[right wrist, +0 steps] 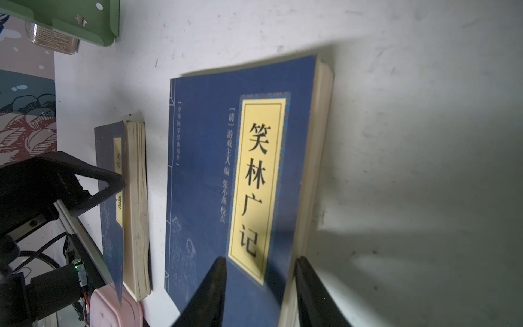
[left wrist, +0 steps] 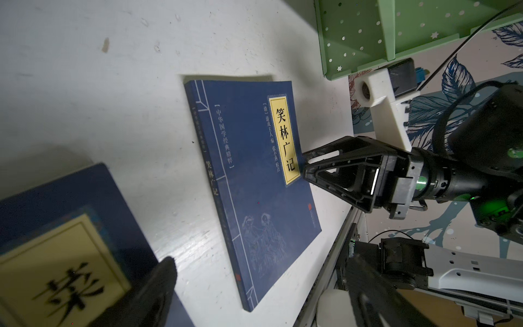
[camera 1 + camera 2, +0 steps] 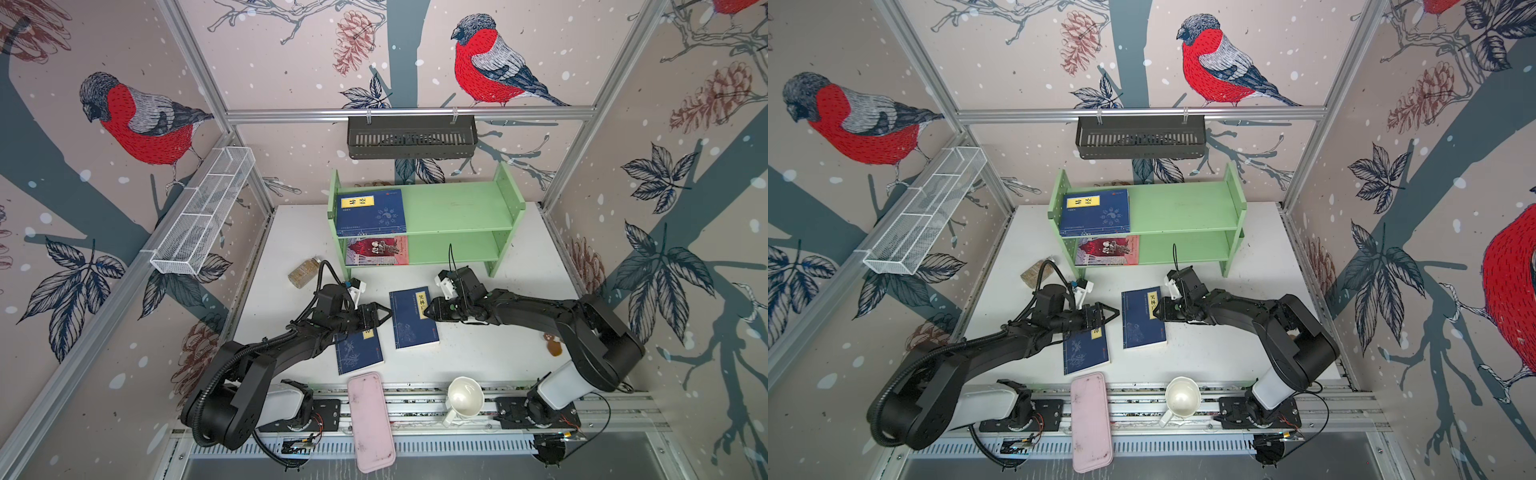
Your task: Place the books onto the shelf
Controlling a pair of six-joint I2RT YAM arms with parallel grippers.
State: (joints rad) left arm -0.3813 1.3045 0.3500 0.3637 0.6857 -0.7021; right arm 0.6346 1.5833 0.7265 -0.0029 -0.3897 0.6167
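Observation:
The light green shelf (image 3: 457,203) stands at the back. One navy book (image 3: 371,212) lies flat on its top tier, and a red-and-grey book (image 3: 377,250) lies on the lower tier. Two more navy books lie on the white table: one in the middle (image 3: 413,319) and one nearer the front left (image 3: 359,353). My right gripper (image 1: 260,263) is open, and the page edge of the middle book (image 1: 215,170) lies between its fingers. My left gripper (image 3: 384,318) stands wide open and empty above the front-left book's labelled corner (image 2: 56,254).
A jar (image 3: 304,272) lies left of the shelf. A pink flat case (image 3: 370,422) and a white cup (image 3: 464,397) sit at the front rail. A small brown figure (image 3: 552,343) lies by the right arm. A black basket (image 3: 411,137) and a white wire basket (image 3: 203,208) hang on the walls.

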